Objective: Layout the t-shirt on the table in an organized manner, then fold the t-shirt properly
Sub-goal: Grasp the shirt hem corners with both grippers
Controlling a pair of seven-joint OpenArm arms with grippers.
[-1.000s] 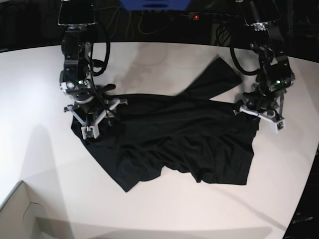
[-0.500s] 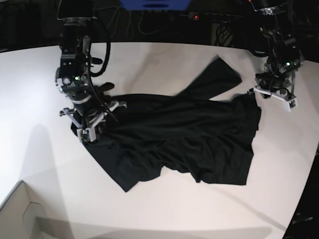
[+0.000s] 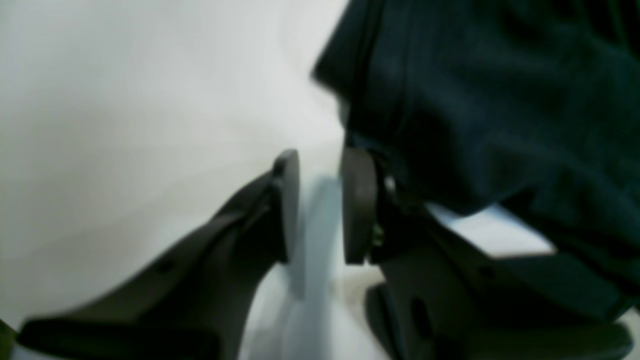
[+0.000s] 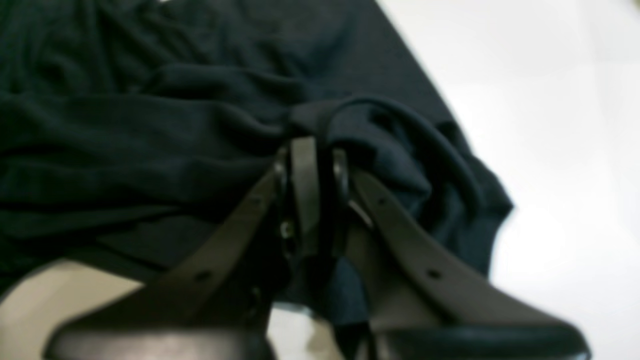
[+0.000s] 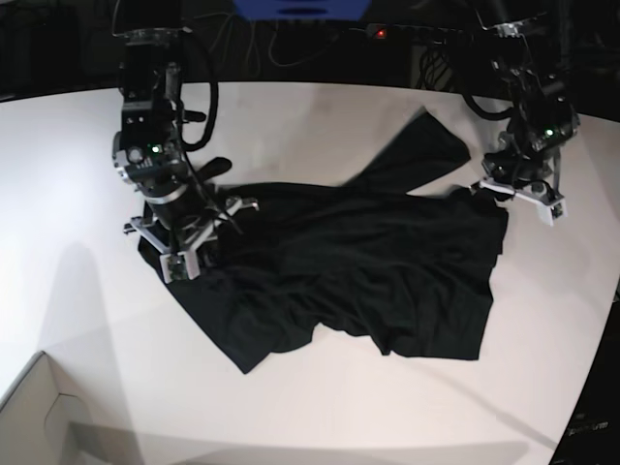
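Note:
The black t-shirt [image 5: 368, 271] lies crumpled and spread across the middle of the white table [image 5: 339, 407], with one sleeve pointing to the back right. My right gripper [image 5: 179, 254] sits on the shirt's left edge. In the right wrist view this gripper [image 4: 322, 170] is shut on a bunched fold of the t-shirt [image 4: 150, 125]. My left gripper [image 5: 515, 192] hovers at the shirt's far right corner. Seen from the left wrist, its jaws [image 3: 320, 200] stand slightly apart with only white table between them, and the t-shirt [image 3: 500, 100] lies just beside one finger.
A pale cardboard box corner [image 5: 39, 417] juts in at the lower left. Dark cables and equipment [image 5: 291, 44] run behind the table's back edge. The table's curved edge [image 5: 596, 349] falls off at the right.
My right gripper has shut on the shirt's left edge. The left arm has lifted back and away from the shirt's right edge, then settled near its far right corner.

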